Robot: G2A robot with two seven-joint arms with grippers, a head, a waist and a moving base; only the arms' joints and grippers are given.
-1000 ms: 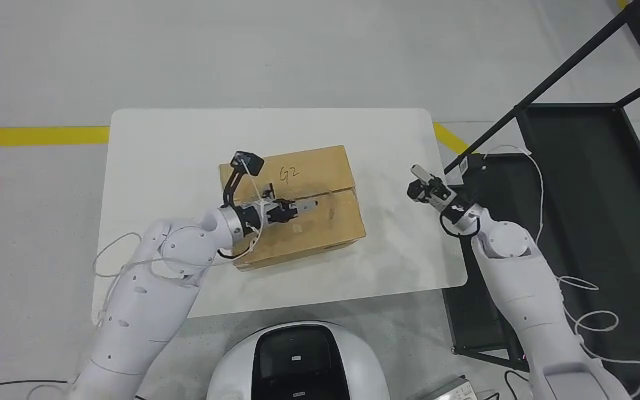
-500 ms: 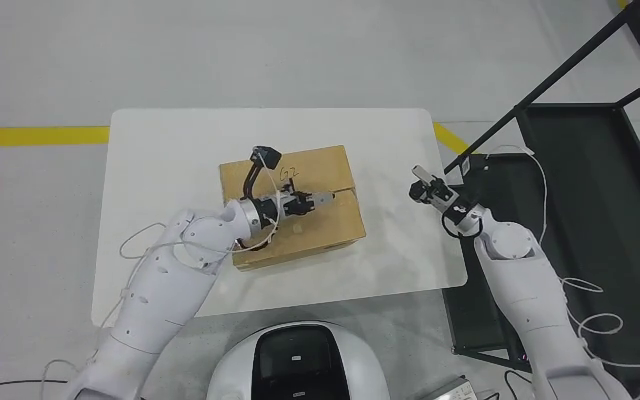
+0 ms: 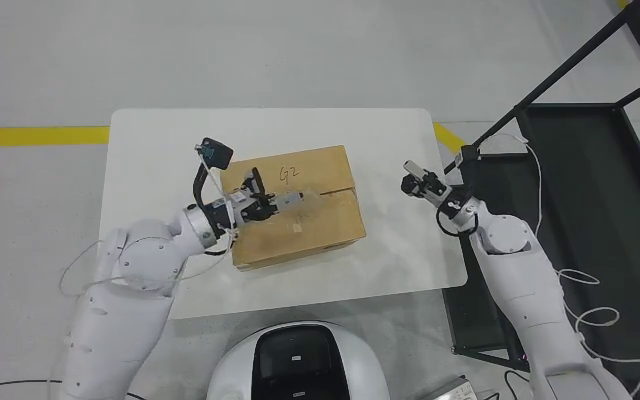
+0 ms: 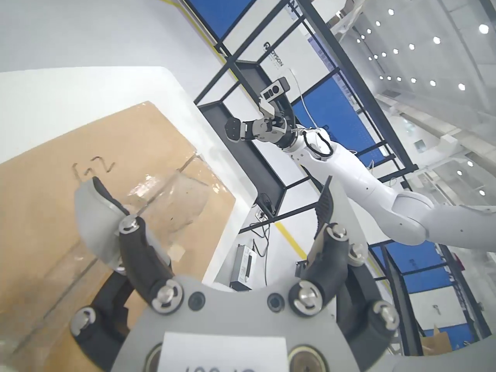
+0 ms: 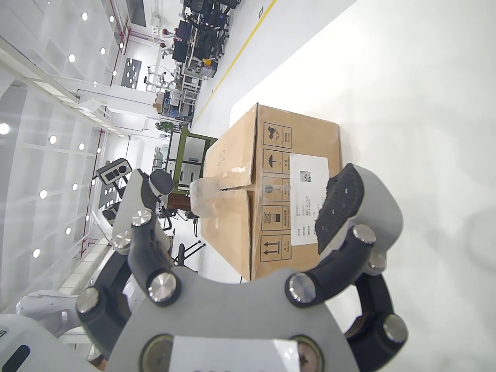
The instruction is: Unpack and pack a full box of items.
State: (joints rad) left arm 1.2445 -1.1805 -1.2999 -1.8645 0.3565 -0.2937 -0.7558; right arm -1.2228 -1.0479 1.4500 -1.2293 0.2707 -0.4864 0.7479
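Note:
A closed cardboard box (image 3: 300, 225) stands in the middle of the white table (image 3: 150, 150), with clear tape along its top seam (image 4: 155, 189). A loose end of that tape sticks up near the middle of the box top. My left gripper (image 3: 292, 200) hovers over the box top near the seam, open, with nothing between its fingers (image 4: 211, 210). My right gripper (image 3: 410, 183) hangs above the table to the right of the box, open and empty (image 5: 242, 199), facing the labelled end of the box (image 5: 294, 199).
A black metal rack (image 3: 570, 200) stands right beside the table's right edge, close to my right arm. Bare table surface lies to the left of and behind the box. A yellow floor line (image 3: 50, 135) runs past the table.
My left gripper has drawn back to the left along the box top, its arm swinging out leftward. The right gripper has shifted slightly toward the box.

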